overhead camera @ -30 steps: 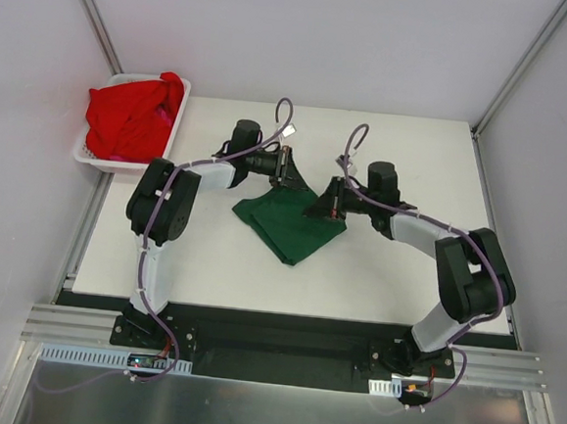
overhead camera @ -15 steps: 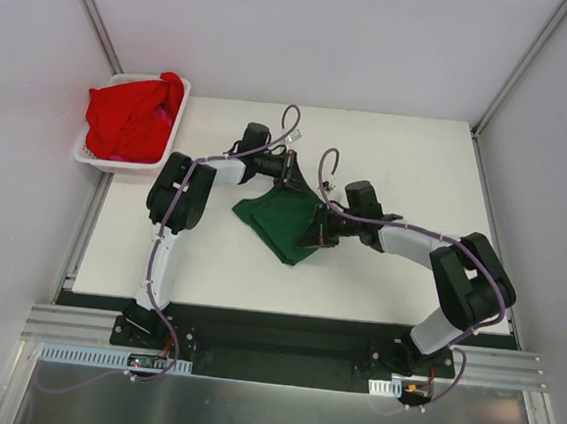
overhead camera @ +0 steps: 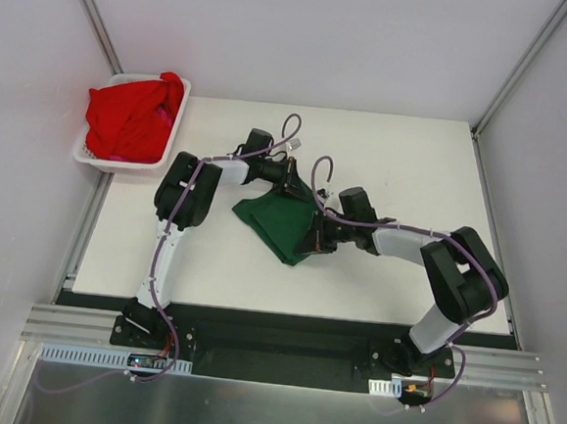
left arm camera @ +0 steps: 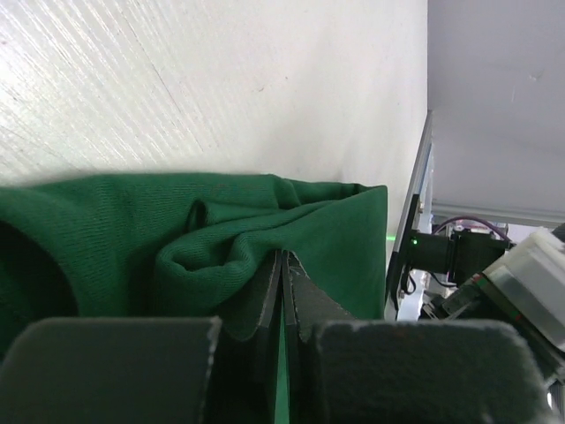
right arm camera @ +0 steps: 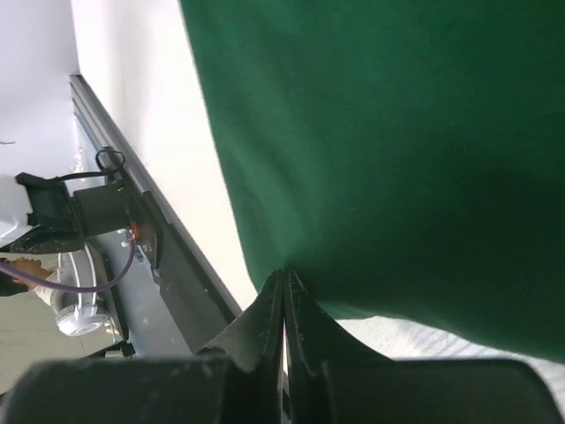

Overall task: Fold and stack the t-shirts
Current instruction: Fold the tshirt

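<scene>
1. Counted one dark green t-shirt [overhead camera: 278, 221], mid-table.
2. Counted one heap of red t-shirts [overhead camera: 129, 116], far left; could not tell how many lay within.
3. Counted one white basket [overhead camera: 93, 158], far left.
4. Counted two grippers: left gripper [overhead camera: 298, 188], right gripper [overhead camera: 313, 242].
5. Counted one table [overhead camera: 415, 163].

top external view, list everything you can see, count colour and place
dark green cloth t-shirt: one, dark green, partly folded, middle of the table
bright red cloth t-shirts: number cannot be told, bright red, heaped in the basket
white slotted plastic basket: one, white, at the table's far left corner
white table: one, white, under the green t-shirt and the arms
left arm: one, black and white, purple cable; left fingers shut on the green t-shirt's far edge
right arm: one, black and white, purple cable; right fingers shut on the green t-shirt's right edge
</scene>
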Tool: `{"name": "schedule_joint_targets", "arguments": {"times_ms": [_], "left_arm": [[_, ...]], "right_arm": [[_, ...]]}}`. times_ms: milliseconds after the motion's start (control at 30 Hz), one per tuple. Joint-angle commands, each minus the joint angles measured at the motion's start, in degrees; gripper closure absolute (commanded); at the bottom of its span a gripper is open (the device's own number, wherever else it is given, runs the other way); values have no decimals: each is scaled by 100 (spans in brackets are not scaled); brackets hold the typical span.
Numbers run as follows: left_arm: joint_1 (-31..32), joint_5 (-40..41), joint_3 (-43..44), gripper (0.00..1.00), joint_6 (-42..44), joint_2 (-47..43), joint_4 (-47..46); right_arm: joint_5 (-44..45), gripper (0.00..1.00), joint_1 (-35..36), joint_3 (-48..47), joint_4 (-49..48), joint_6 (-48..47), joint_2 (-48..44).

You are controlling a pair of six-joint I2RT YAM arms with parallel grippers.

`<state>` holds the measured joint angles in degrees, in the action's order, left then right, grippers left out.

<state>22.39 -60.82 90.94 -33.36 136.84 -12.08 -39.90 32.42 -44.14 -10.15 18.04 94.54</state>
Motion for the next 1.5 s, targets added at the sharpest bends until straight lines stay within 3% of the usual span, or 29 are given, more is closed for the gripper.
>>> {"name": "schedule_joint_targets", "arguments": {"times_ms": [0, 500, 867, 1133, 1233, 1300, 1333, 1367, 1400, 1433, 1467], "left_arm": [[-77, 105, 179, 100, 164, 89, 162], [-130, 79, 91, 100, 216, 28, 179], [-121, 52, -322, 100, 339, -1000, 170], [-121, 105, -814, 100, 278, -2264, 170], [-130, 114, -972, 85, 269, -2704, 170], [-130, 175, -1173, 67, 295, -2942, 170], [-130, 219, -1270, 59, 313, -3187, 170], [-130, 280, -1358, 51, 330, -3320, 179], [-130, 307, -1551, 47, 374, -3452, 179], [-130, 368, -1648, 30, 409, -3714, 197], [-130, 499, -1745, 25, 523, -3839, 319]], "right_arm": [[219, 99, 80, 72, -127, -213, 248], [703, 99, 212, 72, -101, -310, 891], [1054, 99, 396, -86, 935, -503, -541], [1634, 99, 405, -621, 2403, -934, -1710], [1958, 97, 405, -868, 2842, -1022, -1983], [2205, 89, 405, -1017, 3175, -1101, -2132], [2484, 72, 405, -1044, 3264, -1119, -2176], [2652, 63, 405, -1070, 3361, -1127, -2203], [2837, 57, 405, -1140, 3562, -1154, -2229], [3134, 51, 396, -1149, 3634, -1145, -2282], [3277, 49, 405, -1158, 3687, -1154, -2308]]}}
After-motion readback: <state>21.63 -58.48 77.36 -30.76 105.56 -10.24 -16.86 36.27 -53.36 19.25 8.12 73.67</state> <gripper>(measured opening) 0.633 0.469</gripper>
